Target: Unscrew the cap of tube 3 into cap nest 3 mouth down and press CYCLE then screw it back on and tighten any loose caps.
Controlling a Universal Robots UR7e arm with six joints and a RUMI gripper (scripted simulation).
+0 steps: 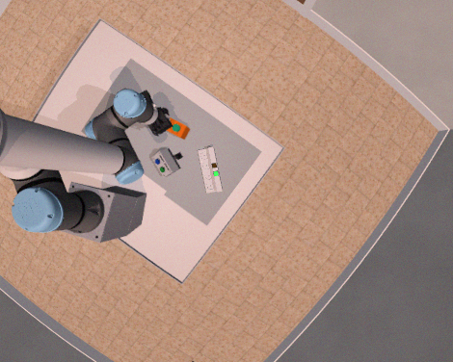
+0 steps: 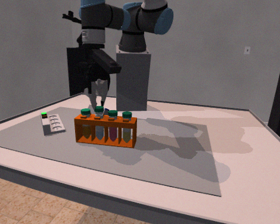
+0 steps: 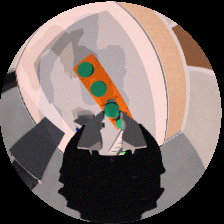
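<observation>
grey mat (image 1: pixel 240 150) (image 2: pixel 175 169) (image 3: pixel 102 30) below, orange rack (image 1: pixel 184 133) (image 2: pixel 105 121) (image 3: pixel 91 59) at 1 o'clock from the key box (image 1: pixel 172 162) in the top view, gripper (image 1: pixel 170 122) (image 2: pixel 98 107) (image 3: pixel 111 111) clenched on tube 3's cap (image 2: pixel 99 108) (image 3: pixel 111 108), green lamp (image 1: pixel 216 173) (image 2: pixel 43 114) (image 3: pixel 123 153) lit

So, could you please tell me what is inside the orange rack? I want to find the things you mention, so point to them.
Four green-capped tubes stand in the orange rack (image 1: pixel 185 133) (image 2: pixel 105 143) (image 3: pixel 93 60), with yellowish, bluish, purplish and yellowish contents showing. The top bar and dividers hide parts of them.

No brand, number or word is legible. The key housing (image 1: pixel 169 163) has tiny dark lettering on its top, too small to make out; the cap tray (image 1: pixel 204 169) (image 2: pixel 56 124) shows only unreadable marks.
</observation>
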